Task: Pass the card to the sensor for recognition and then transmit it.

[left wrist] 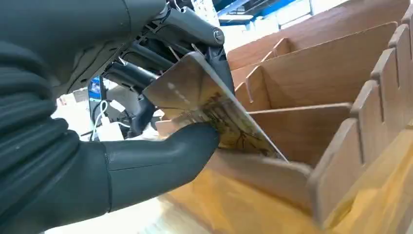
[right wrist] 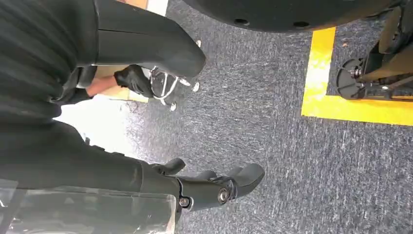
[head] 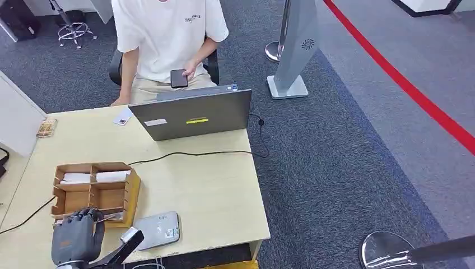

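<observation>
My left hand [head: 78,231] is at the near edge of the wooden divider box [head: 126,193] on the desk. In the left wrist view the thumb and fingers of my left hand [left wrist: 160,122] pinch a printed card [left wrist: 209,105], tilted over the box's front compartment [left wrist: 302,131]. A grey card reader [head: 158,228] lies flat on the desk just right of the hand. My right hand [right wrist: 214,187] hangs beside the body over the carpet, holding nothing, fingers slightly curled and apart.
An open laptop [head: 193,115] stands at the desk's far side with a black cable [head: 190,154] running across the top. A person in a white shirt [head: 168,33] sits behind it holding a phone [head: 178,78]. White cards [head: 95,177] lie in the box's far slots.
</observation>
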`<state>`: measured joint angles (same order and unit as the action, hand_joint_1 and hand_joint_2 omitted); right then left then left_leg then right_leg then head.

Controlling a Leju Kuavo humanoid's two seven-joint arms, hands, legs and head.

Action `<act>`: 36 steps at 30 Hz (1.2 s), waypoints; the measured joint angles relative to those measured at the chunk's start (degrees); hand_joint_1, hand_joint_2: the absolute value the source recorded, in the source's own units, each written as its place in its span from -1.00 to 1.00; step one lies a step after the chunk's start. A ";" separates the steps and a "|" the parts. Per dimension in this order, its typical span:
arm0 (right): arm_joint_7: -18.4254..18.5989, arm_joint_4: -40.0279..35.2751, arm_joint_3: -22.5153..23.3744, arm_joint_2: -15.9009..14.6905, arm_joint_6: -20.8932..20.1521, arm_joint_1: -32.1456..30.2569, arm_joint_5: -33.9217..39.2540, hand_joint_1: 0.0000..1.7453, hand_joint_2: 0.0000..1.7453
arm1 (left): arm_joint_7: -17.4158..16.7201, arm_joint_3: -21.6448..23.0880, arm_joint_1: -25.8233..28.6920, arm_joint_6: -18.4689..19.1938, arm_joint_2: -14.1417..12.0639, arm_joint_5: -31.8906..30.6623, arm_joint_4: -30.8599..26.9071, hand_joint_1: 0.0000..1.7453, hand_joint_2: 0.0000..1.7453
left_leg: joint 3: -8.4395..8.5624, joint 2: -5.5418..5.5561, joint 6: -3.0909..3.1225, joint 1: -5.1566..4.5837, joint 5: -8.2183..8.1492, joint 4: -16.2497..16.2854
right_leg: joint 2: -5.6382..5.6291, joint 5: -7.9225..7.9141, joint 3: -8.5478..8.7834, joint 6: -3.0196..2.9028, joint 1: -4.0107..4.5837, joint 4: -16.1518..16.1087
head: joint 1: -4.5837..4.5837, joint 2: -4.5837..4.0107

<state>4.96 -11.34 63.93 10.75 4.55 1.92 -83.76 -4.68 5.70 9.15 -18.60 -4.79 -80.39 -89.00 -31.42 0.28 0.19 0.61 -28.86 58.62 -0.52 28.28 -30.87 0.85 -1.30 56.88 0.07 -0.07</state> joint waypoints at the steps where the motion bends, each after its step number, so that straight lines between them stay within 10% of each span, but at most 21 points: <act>1: -0.07 0.00 0.00 0.00 0.00 0.00 0.00 -1.00 1.00 | 0.02 0.00 0.00 0.09 0.00 0.15 0.00 1.00 1.00 | 0.00 0.00 0.00 0.00 0.00 0.00 | 0.00 0.00 0.00 0.00 0.00 0.00 | 0.00 0.00; 23: 0.15 0.00 -0.37 -0.02 -0.15 -0.01 -0.94 -1.00 1.00 | 0.94 -0.02 -0.61 1.68 -0.52 0.81 -2.32 1.00 1.00 | 0.01 0.02 0.00 0.00 0.01 0.01 | 0.01 0.00 -0.02 0.00 0.00 0.00 | 0.00 0.00; 36: 0.44 0.00 -2.16 -0.04 -1.38 -0.01 -3.85 -1.00 1.00 | 0.94 1.55 -16.42 9.14 -2.93 -0.74 -15.58 1.00 1.00 | -0.03 0.10 -0.03 0.01 0.19 0.03 | 0.07 -0.14 0.00 -0.02 0.00 0.02 | 0.02 0.00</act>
<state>5.40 -11.34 61.77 10.71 3.17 1.90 -87.60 -3.74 7.26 -7.27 -9.47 -7.71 -81.13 -104.58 -31.45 0.38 0.16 0.62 -28.66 58.65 -0.44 28.13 -30.87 0.84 -1.30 56.90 0.09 -0.07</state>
